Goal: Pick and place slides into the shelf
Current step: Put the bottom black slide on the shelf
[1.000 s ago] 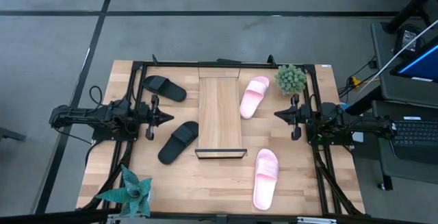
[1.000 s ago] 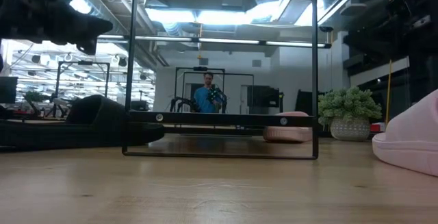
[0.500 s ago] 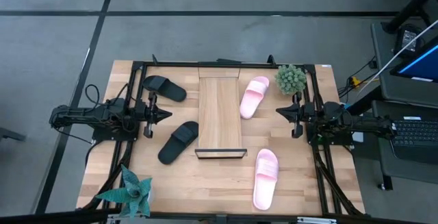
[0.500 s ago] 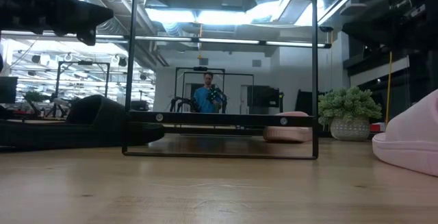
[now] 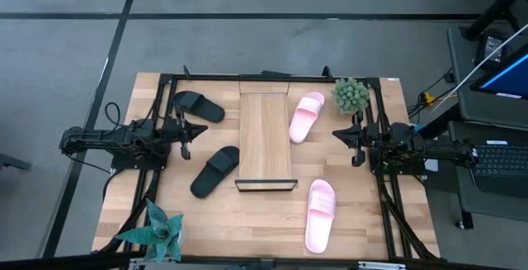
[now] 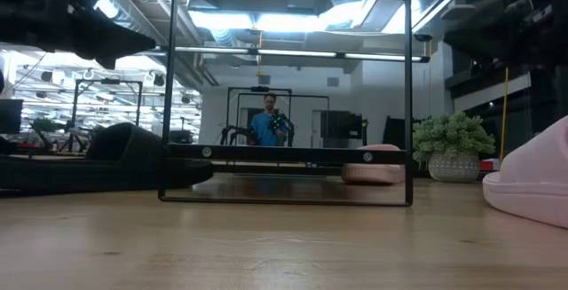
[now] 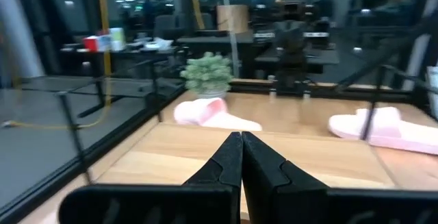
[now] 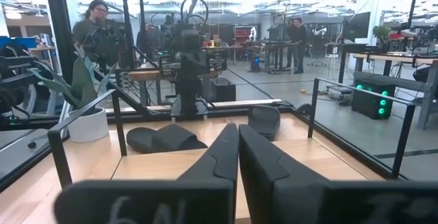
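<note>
Two black slides lie left of the shelf [image 5: 266, 136], one far [image 5: 198, 105] and one near [image 5: 214, 171]. Two pink slides lie right of it, one far [image 5: 306, 116] and one near [image 5: 320, 214]. All rest sole down on the tabletop, and the shelf board is held a little above it by its wire frames. My left gripper [image 5: 200, 130] is shut and empty above the table between the two black slides; its shut fingers show in its wrist view [image 7: 241, 138]. My right gripper [image 5: 335, 135] is shut and empty right of the far pink slide; it also shows in its wrist view [image 8: 237, 128].
A potted plant [image 5: 351, 95] stands at the far right corner, another [image 5: 158, 229] at the near left corner. A black frame [image 5: 165, 78] runs along the table's edges. The shelf's near wire rail [image 6: 288, 95] stands upright. People stand in the room beyond.
My left gripper has swung a little toward the table's far edge, staying shut. My right gripper has risen slightly. The slides and the shelf have not moved.
</note>
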